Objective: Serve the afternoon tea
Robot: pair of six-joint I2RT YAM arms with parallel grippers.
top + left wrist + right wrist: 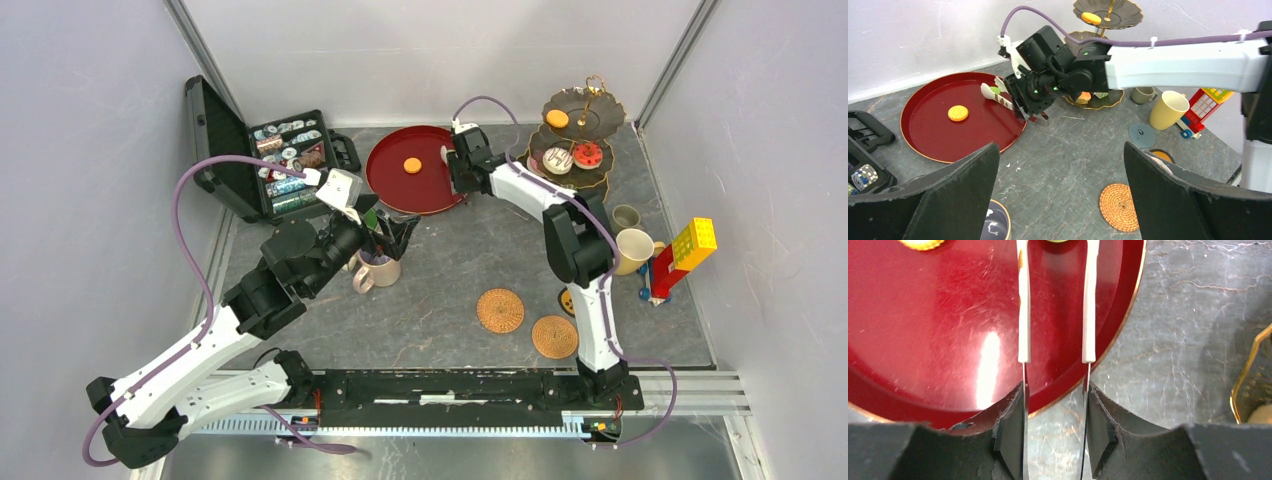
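Note:
The dark three-tier stand (600,118) stands at the back right, with an orange cake (557,118) on its top tier and a white cake (557,160) and a red cake (588,153) on the tier below. My right gripper (455,172) is shut on white-tipped tongs (1023,315) over the right rim of the round red tray (385,185). The tong tips are around a small green cake (994,90). An orange cake (412,165) lies on the tray. My left gripper (395,235) is open and empty above a beige mug (378,270).
A yellow mug (633,250) and a small grey mug (626,215) stand at the right, next to a toy block figure (685,255). Two woven coasters (500,310) (554,336) lie in front. An open black case (285,160) is at the back left.

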